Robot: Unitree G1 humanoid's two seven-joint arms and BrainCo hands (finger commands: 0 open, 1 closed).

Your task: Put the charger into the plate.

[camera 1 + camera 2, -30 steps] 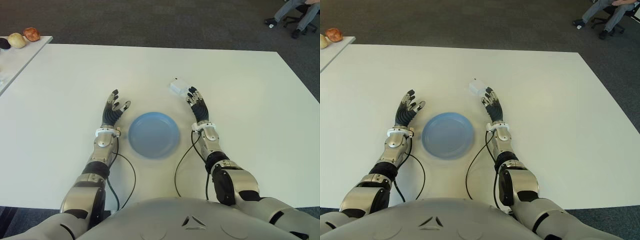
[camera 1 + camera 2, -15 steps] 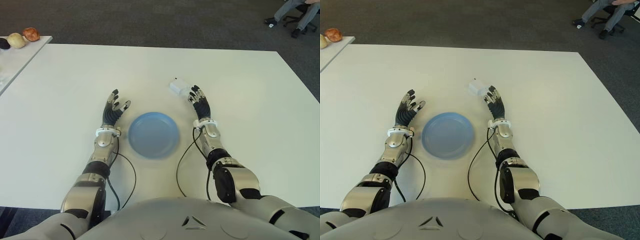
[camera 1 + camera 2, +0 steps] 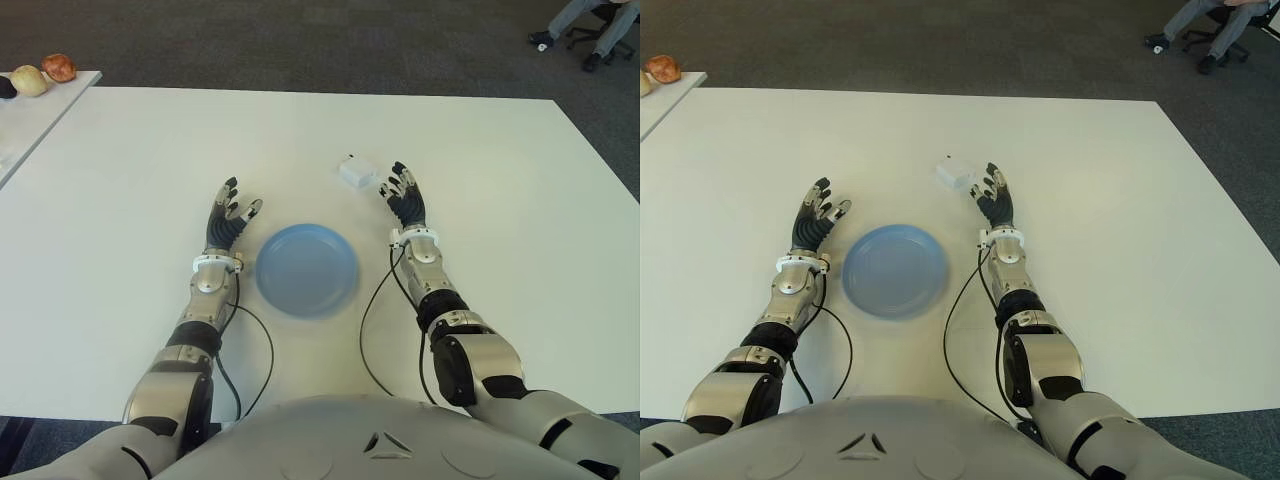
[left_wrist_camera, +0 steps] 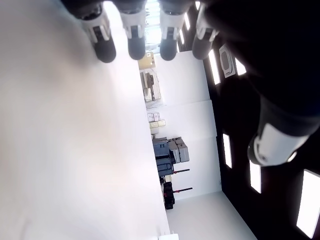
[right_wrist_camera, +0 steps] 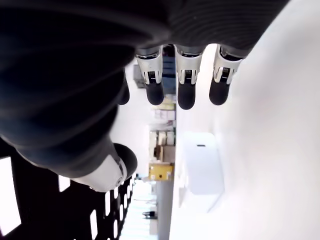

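Note:
A small white charger (image 3: 355, 171) lies on the white table (image 3: 130, 150), behind and a little right of the round blue plate (image 3: 306, 268). My right hand (image 3: 403, 196) is just to the right of the charger, fingers spread and holding nothing; its wrist view shows the charger (image 5: 201, 162) a short gap beyond the fingertips (image 5: 186, 97). To the left of the plate my left hand (image 3: 228, 217) shows idle, fingers (image 4: 136, 46) spread and empty.
Black cables (image 3: 372, 310) trail from both wrists across the table beside the plate. A second white table (image 3: 25, 115) at far left carries several round items (image 3: 45, 73). A seated person's legs and an office chair (image 3: 585, 25) show at far right on the dark carpet.
My right hand has risen slightly and moved a little farther to the right of the charger. The charger, the plate and my left hand stay where they were.

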